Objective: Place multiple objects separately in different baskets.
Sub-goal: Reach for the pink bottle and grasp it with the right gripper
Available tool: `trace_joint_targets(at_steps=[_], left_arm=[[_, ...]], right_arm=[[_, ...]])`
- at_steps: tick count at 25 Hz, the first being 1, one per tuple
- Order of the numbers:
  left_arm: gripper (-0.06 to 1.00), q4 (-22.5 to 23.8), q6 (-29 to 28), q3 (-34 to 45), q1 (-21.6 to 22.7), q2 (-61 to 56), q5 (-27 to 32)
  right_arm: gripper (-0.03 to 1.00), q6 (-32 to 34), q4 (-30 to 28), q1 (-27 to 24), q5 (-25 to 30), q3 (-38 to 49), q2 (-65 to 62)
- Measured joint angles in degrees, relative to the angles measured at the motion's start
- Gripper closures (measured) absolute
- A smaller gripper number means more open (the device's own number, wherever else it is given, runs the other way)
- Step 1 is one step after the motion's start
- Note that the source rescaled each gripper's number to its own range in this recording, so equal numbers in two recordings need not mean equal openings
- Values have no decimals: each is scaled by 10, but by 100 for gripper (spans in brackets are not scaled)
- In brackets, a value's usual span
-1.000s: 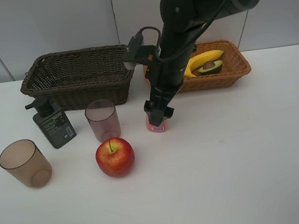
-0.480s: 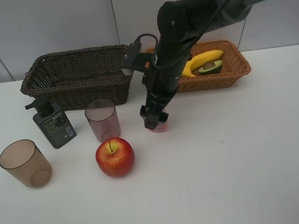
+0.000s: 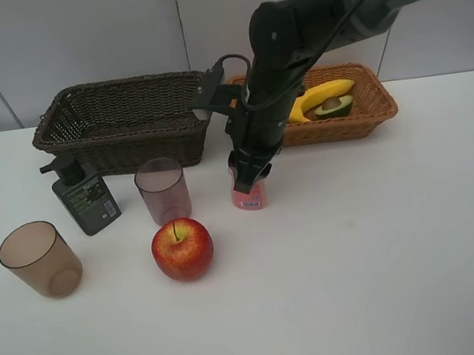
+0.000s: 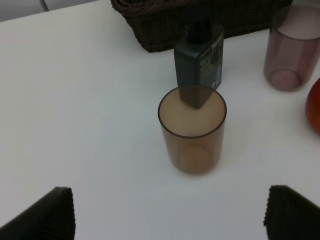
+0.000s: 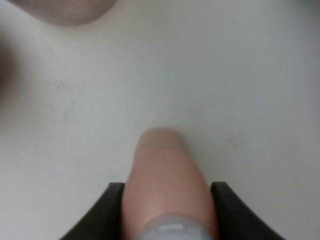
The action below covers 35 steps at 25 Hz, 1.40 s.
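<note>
Exterior high: pink bottle (image 3: pixel 250 198) stands upright, cap in right tool (image 3: pixel 248 179).

Upright pink bottle (image 3: pixel 250 197) between the jaws near red apple (image 3: pixel 182 249); banana (image 3: pixel 324 93), avocado (image 3: pixel 332 107) in tan basket (image 3: pixel 364 123)

Bright, even light fell on my white tabletop (image 3: pixel 391 253); shadows were soft; the right wrist view showed the pink bottle (image 5: pixel 165 185) blurred.
</note>
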Motion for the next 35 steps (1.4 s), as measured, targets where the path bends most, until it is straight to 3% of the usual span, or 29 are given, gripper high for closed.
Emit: trace_joint_targets(at_steps=[27,35], left_arm=[[-6,0,0,0,0,0,0],[-6,0,0,0,0,0,0]], right_arm=[[95,0,1,0,0,0,0],[96,0,1,0,29,0,-24]])
